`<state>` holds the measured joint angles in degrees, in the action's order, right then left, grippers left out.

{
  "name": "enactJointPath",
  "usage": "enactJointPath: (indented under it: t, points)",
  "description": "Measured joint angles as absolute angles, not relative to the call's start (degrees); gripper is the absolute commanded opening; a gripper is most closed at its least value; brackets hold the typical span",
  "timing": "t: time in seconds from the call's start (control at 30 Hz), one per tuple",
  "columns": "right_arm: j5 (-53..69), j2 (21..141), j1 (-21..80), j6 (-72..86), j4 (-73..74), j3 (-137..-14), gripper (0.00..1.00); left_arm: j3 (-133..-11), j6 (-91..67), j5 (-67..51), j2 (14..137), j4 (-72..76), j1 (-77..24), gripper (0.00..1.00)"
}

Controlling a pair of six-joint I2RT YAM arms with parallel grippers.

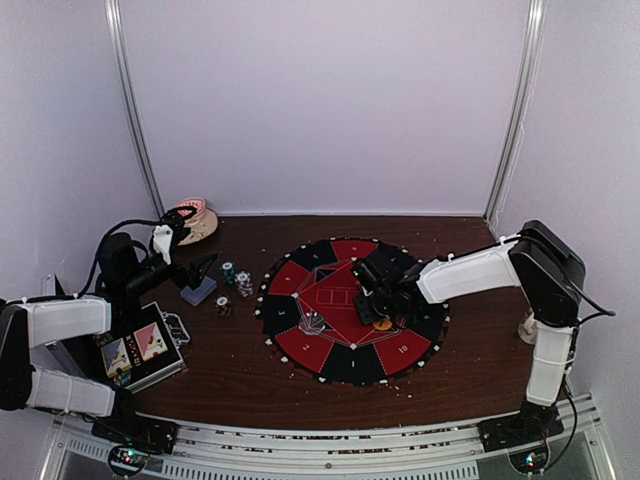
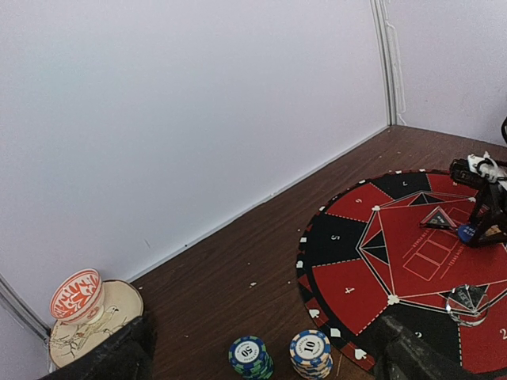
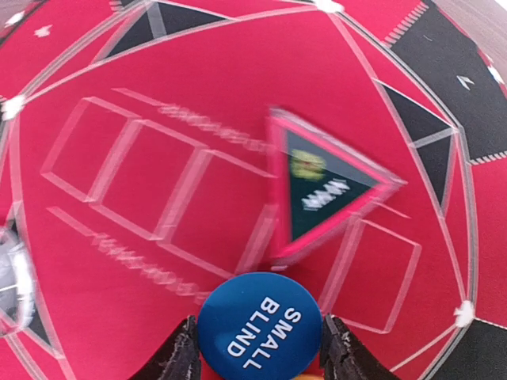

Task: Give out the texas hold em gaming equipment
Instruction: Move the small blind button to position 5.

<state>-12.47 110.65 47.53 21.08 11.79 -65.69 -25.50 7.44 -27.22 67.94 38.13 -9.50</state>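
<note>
My right gripper is shut on a blue round button marked SMALL BLIND, one finger against each side of it, just over the red centre of the round game mat. An orange button lies right beside that gripper. My left gripper hangs open above two chip stacks, a teal one marked 50 and a white-and-blue one marked 10, on the wood left of the mat. A third small chip stack stands nearer. A grey-blue block lies under the left gripper.
A beige plate with a red-patterned bowl on it stands against the back wall at the left. The metal case with card pictures lies by the left arm's base. A clear round piece rests on the mat's left side.
</note>
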Motion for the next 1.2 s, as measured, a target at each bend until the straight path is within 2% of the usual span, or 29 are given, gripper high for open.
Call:
enactJointPath:
  t: [0.33,0.8,1.2]
  points:
    - [-9.41,114.56,50.5,19.68,12.03,-75.33,0.52,-25.47,7.42,-27.2,67.92,38.13,-9.5,0.98]
    - [-9.32,134.45,48.42,18.37,17.8,-107.18,0.53,-25.36,7.44,-27.03,67.79,38.13,-9.72,0.98]
    - [-7.68,139.98,43.33,18.28,19.97,-111.42,0.53,-25.17,7.44,-26.98,67.16,38.13,-9.76,0.98]
